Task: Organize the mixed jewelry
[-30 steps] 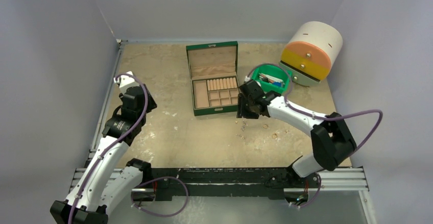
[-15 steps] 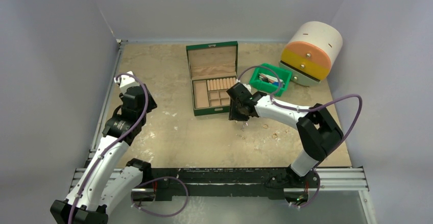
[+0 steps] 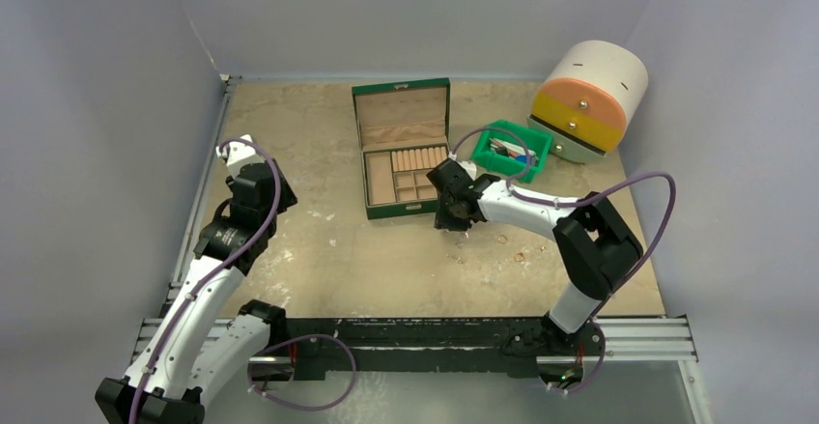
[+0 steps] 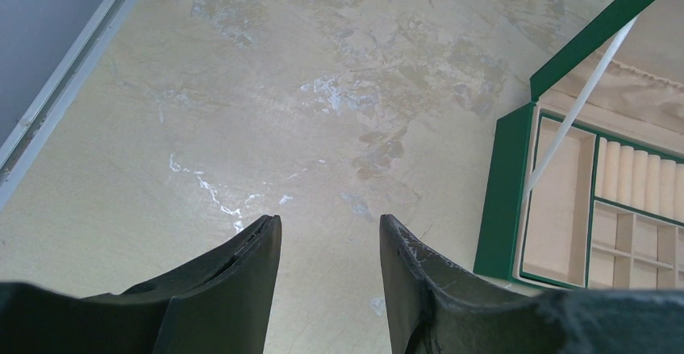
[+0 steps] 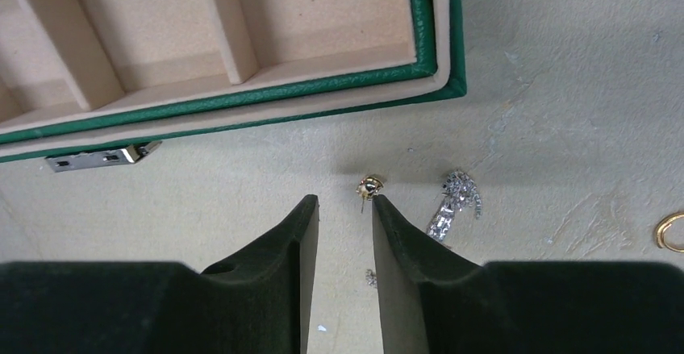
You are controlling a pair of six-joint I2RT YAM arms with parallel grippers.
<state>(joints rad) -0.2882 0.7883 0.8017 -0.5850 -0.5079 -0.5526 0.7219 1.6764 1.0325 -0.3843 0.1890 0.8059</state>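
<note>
A small gold stud (image 5: 371,185) lies on the table (image 5: 565,88) just outside the green box (image 5: 454,64), at a fingertip of the right gripper (image 5: 343,209), whose jaws stand narrowly apart and empty. A silvery trinket (image 5: 456,202) lies beside it. The left gripper (image 4: 329,233) hovers, jaws apart, empty.

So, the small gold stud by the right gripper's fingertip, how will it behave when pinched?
The gold stud has a rounded, shiny head, so it may roll or slip away from the pads. It looks tiny beside the right gripper, so it is probably very light and easily flicked aside.
</note>
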